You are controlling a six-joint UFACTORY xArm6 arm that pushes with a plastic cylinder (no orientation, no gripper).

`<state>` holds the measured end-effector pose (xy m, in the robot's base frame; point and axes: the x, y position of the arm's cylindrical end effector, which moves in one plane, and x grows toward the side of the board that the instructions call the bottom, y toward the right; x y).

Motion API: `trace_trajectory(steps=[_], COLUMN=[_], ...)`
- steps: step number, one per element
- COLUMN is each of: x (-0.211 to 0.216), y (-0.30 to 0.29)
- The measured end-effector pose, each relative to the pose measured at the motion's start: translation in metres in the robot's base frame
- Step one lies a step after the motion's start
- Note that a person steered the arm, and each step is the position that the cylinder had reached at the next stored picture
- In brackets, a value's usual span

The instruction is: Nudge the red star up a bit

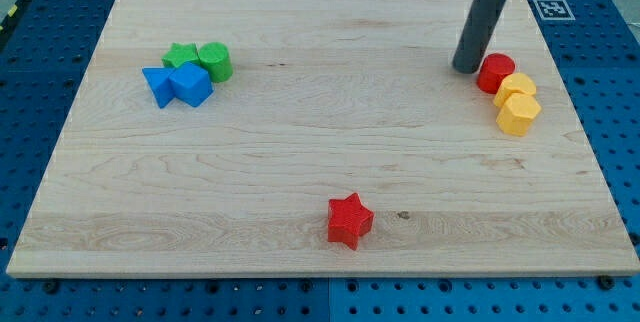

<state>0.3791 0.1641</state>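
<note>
Rod tip parked far right, red star waiting near the front edge, nothing started on the nudge yet
So my tip (466, 68) is resting on the wooden board (300, 162) at the far right, just left of the red cylinder (495, 72), can't tell if it's actually touching it. It's a plain rod, so it has no jaws to open and it isn't holding anything. Two yellow blocks (518, 104) sit just in front of that cylinder. Red star (350, 220) is alone near the front edge, about mid-board, well apart from my tip. Far left there's a clump: green star (180, 56), green cylinder (214, 61), and two blue blocks (178, 86). I'd say this is still the approach step. Next move looks like swinging around to the near side of the star without clipping it, then a short push toward the far edge
</note>
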Motion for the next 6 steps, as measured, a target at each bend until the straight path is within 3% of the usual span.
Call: trace_trajectory(steps=[4, 5, 6], x=[0.164, 0.212, 0.24], y=[-0.23, -0.243, -0.2])
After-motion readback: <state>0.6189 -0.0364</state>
